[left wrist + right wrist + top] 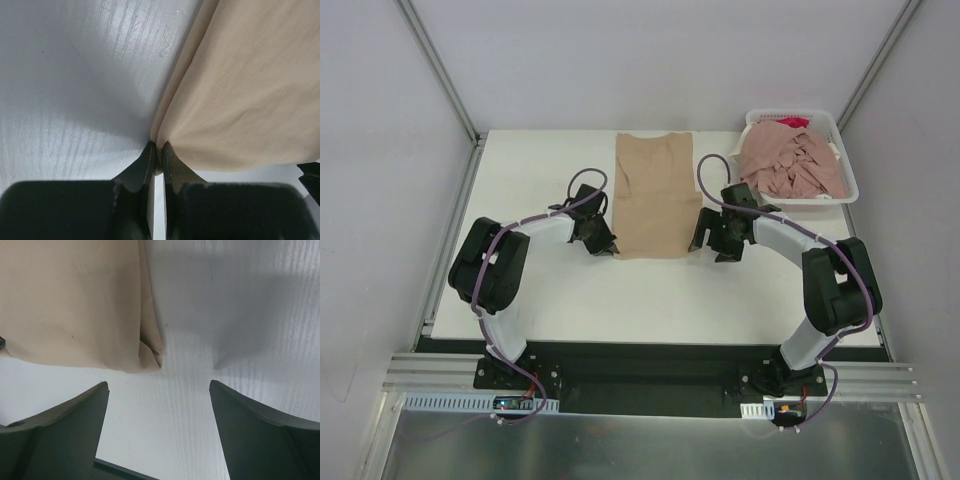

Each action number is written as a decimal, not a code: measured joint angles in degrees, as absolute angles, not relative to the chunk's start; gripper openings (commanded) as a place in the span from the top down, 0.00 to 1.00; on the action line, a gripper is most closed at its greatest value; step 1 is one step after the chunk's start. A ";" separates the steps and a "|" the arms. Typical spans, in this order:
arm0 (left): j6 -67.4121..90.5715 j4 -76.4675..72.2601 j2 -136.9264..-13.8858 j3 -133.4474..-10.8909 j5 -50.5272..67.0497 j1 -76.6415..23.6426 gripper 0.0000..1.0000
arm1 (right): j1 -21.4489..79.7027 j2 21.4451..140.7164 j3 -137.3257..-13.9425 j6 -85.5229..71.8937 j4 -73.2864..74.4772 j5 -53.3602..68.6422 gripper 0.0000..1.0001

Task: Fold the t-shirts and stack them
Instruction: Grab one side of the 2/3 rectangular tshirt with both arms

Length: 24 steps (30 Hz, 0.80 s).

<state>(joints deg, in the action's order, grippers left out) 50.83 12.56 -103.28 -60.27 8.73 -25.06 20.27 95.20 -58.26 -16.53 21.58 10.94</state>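
- We've got the left gripper [157,150] clamped tight on the tan t-shirt [250,90], at its near corner.
- Right gripper [159,390] gapes wide, empty, just short of the other corner.
- It lies flat on the table [540,180]; pink t-shirts [790,165] fill the basket [847,178], far right.

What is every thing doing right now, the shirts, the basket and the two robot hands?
tan t-shirt: lying flat on the table in a long strip, one near corner pinched.
pink t-shirts: crumpled in a heap, not folded.
basket: upright, holding the pink heap.
left gripper: shut on the tan t-shirt's corner.
right gripper: open, jaws wide, the shirt's other near corner just ahead, not gripped.
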 measured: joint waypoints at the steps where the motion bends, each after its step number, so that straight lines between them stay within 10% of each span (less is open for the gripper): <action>1: 51.24 11.94 -102.94 -59.61 8.73 -25.08 1.00 | 20.40 95.20 -58.26 -17.08 21.06 11.00 0.18; 7: 52.07 9.63 -101.95 -57.67 8.73 -25.06 1.00 | 20.95 97.14 -58.26 -18.98 17.76 12.08 0.40; 16: 52.77 8.16 -101.19 -56.16 8.73 -25.08 1.00 | 21.28 101.38 -58.59 -20.64 15.16 13.04 0.99; 24: 52.73 7.18 -95.79 -50.09 8.75 -25.30 1.00 | 21.71 99.79 -55.94 -19.03 13.47 15.62 0.99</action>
